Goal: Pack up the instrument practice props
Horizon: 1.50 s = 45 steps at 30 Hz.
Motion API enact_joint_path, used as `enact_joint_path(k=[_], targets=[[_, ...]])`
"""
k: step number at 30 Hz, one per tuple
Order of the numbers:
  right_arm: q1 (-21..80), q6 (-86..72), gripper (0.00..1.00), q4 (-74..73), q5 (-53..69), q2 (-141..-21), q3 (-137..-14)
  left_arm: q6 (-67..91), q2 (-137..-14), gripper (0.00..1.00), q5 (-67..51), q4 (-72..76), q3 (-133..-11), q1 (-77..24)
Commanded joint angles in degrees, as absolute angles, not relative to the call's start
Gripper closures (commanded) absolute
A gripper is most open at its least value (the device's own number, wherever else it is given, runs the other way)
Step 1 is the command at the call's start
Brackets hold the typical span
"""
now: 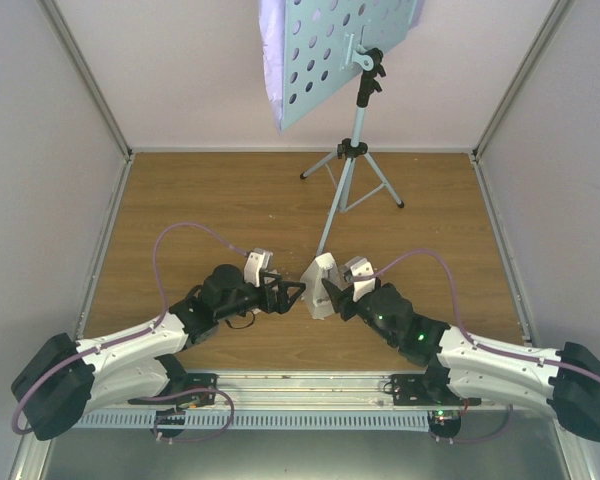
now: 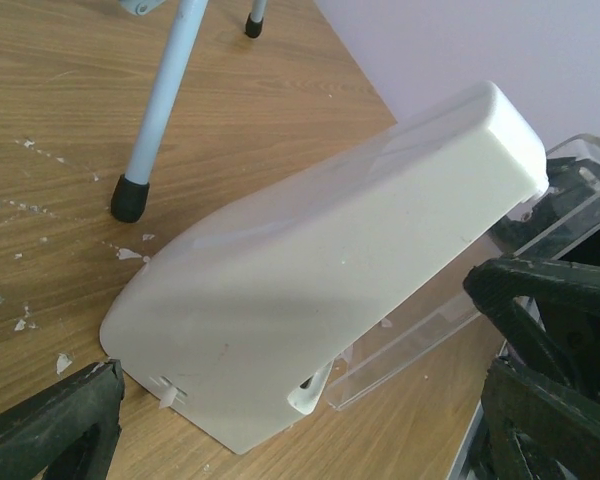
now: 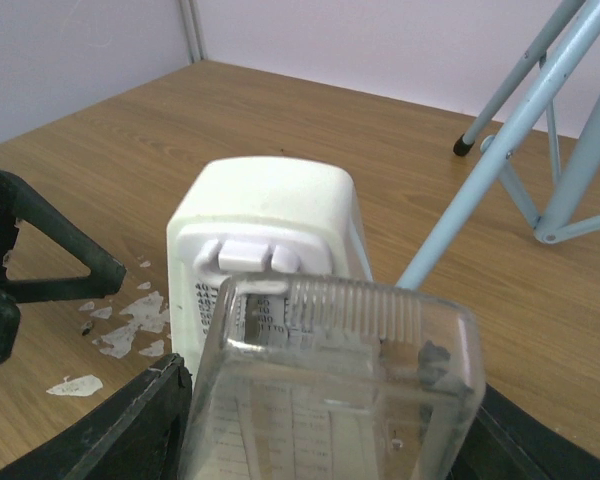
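Note:
The small white metronome [image 1: 320, 282] stands mid-table by the foot of the light-blue music stand [image 1: 346, 180]. Its clear front cover [image 3: 330, 390] is just off its scale face, and my right gripper [image 3: 335, 445] is shut on that cover from the right. In the top view the right gripper [image 1: 340, 296] is close by the metronome's right side. My left gripper [image 1: 294, 293] is open just left of the metronome, its jaws wide on either side of the white back [image 2: 320, 290] without touching. Pale lilac sheet-music pages [image 1: 272, 60] rest on the stand's perforated desk [image 1: 340, 45].
White crumbs [image 2: 25, 322] are scattered on the wooden table [image 1: 210, 200] beside the metronome, also seen as white crumbs [image 3: 130, 325] from the right wrist. The stand's tripod legs [image 3: 525, 130] spread close behind. Pale walls [image 1: 40, 150] enclose three sides.

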State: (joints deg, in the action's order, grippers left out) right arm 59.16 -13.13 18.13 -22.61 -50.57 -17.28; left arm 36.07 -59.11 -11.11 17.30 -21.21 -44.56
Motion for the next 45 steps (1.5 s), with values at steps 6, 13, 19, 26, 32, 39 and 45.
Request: enact_joint_path(k=[6,13,19,26,32,39,45], targets=[[59.9,-10.4,0.48,26.4,-21.4,-52.2,-16.9,36.5,-58.7,0.02,-11.2,20.0,-20.6,-44.0],[59.9,-8.5,0.48,28.4,-20.8,-55.5,-15.6,36.3,-58.3,0.02,-11.2,19.5,-20.6,-43.9],[59.9,-8.4,0.48,30.2,-20.7,-55.3,-13.0,36.3,-58.1,0.02,-11.3,19.5,-20.6,-43.6],[59.9,-5.8,0.48,32.4,-19.9,-54.6,-11.8,36.2,-58.1,0.02,-11.6,19.5,-20.6,-43.5],[59.9,-1.7,0.48,34.6,-20.2,-54.9,-12.1,36.3,-58.0,0.02,-11.6,19.7,-20.3,-43.5],[59.9,-1.9,0.49,38.6,-19.4,-56.3,-11.2,36.2,-58.2,0.02,-11.7,19.7,-20.4,-43.4],[59.9,-2.8,0.49,40.1,-18.0,-56.4,-11.3,36.2,-58.4,0.02,-11.8,19.8,-20.3,-43.3]])
